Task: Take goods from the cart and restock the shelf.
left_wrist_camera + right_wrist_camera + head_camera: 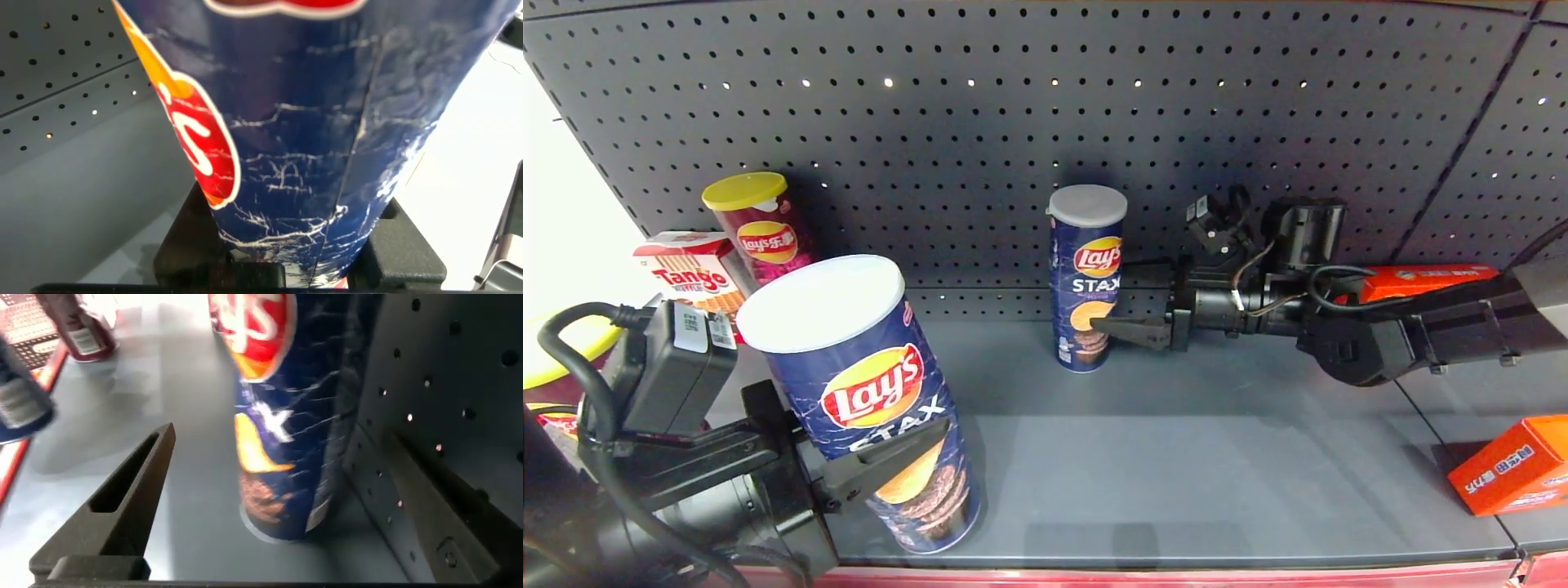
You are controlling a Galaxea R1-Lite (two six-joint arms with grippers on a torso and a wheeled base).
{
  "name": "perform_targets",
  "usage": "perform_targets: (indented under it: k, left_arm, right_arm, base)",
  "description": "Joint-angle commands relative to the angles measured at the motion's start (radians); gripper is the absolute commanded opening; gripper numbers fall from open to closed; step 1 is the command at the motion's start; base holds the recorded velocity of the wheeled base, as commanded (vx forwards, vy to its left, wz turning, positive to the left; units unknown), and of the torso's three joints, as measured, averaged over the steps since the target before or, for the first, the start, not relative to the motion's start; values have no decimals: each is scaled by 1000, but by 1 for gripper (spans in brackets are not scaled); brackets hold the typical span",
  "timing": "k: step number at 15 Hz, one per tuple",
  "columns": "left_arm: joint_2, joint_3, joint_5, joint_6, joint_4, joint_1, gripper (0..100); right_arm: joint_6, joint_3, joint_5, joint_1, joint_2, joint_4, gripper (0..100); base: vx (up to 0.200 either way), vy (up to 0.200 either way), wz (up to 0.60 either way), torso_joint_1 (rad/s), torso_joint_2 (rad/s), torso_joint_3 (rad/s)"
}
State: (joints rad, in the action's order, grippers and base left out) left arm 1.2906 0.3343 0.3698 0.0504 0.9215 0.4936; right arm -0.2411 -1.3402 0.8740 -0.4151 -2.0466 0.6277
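Two blue chip cans with white lids are in play. My left gripper point(903, 445) is shut on the near can point(858, 392) point(310, 147), which leans slightly at the front left of the grey shelf point(1217, 457), its base at the shelf surface. The second can point(1086, 278) point(282, 416) stands upright at the back centre, close to the pegboard. My right gripper point(1112, 298) point(278, 437) comes in from the right at the can's lower half. It is open, its fingers wide apart on either side of the can, with a gap showing beside one finger point(122, 490).
At the back left stand a maroon can with a yellow lid point(760, 224) and a red and white wafer box point(690, 273). Orange boxes lie at the right, one at the back point(1425, 282) and one near the front point(1515, 465). The pegboard point(1013, 122) closes the back.
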Motion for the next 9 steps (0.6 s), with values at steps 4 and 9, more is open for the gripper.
perform_targets:
  k: [4,9]
  left_arm:
    - [1,-4,-3,0,0,0,0]
    - [1,-12,-6,-1,0,0,0]
  right_arm:
    - [5,-111,3,-17,-115,9,100]
    - [9,-148,2,-47,-144,10,100]
  base:
    - [0,0,0,0,0,0]
    - [0,0,0,0,0,0]
